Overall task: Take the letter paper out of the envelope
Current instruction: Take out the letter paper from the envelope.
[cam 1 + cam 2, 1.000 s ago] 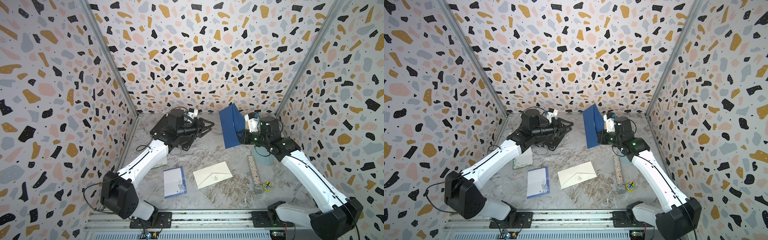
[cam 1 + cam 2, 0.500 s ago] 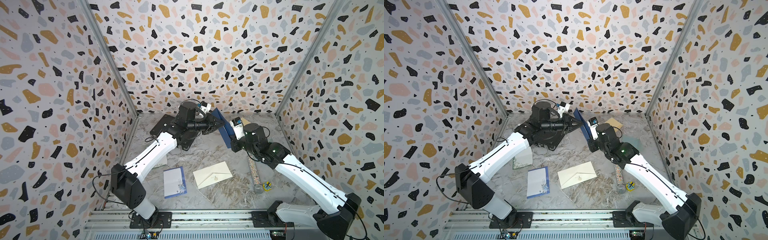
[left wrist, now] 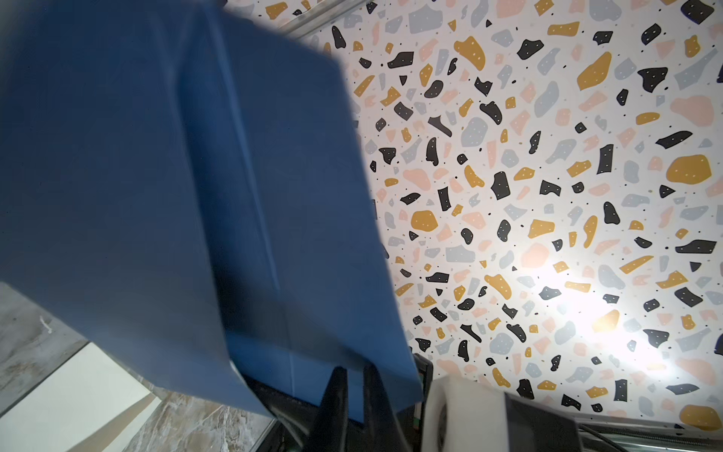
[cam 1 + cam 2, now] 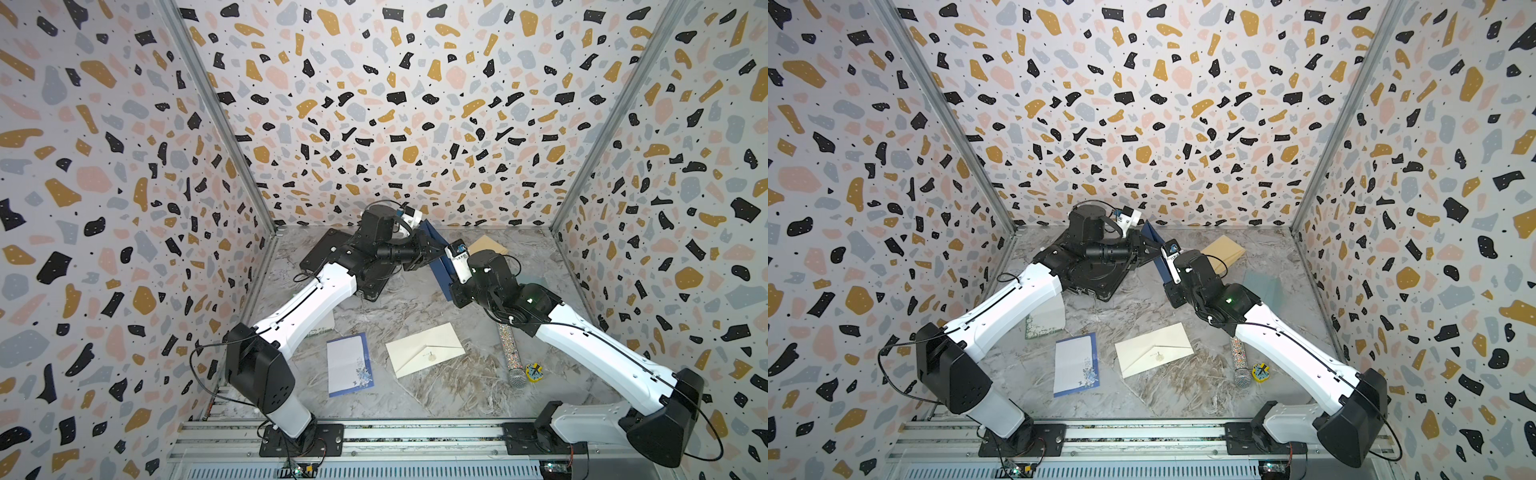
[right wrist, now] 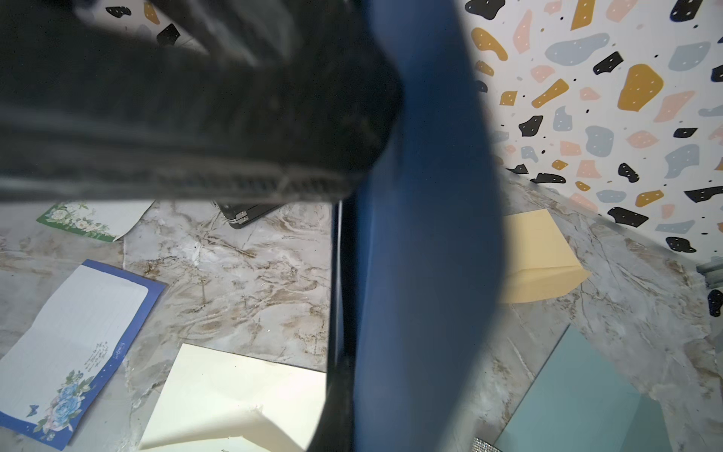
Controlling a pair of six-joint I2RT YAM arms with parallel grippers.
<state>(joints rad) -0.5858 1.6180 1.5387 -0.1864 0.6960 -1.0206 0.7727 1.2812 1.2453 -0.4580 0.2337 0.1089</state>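
Note:
A dark blue envelope (image 4: pixel 439 266) (image 4: pixel 1160 261) stands on edge above the back middle of the table. My right gripper (image 4: pixel 452 289) (image 5: pixel 348 375) is shut on its lower end. In the right wrist view the envelope (image 5: pixel 426 242) fills the middle of the picture. From the left, my left gripper (image 4: pixel 427 254) (image 4: pixel 1148 250) meets its upper part. In the left wrist view the left gripper (image 3: pixel 354 371) has its jaws shut on a blue sheet at the envelope's (image 3: pixel 156 176) edge. Whether that sheet is the flap or the letter paper I cannot tell.
On the table lie a cream envelope (image 4: pixel 424 349), a blue-bordered sheet (image 4: pixel 348 365), a green floral sheet (image 4: pixel 1044 326), a tan envelope (image 4: pixel 489 245) and a teal sheet (image 4: pixel 1262 286). A glitter microphone (image 4: pixel 510 353), a small yellow toy (image 4: pixel 533 371) and a black case (image 4: pixel 328 253) are also there.
My left gripper swung right to the blue envelope and shut on its edge. My right arm brought the envelope lower and leftward, tilting it towards the left gripper.

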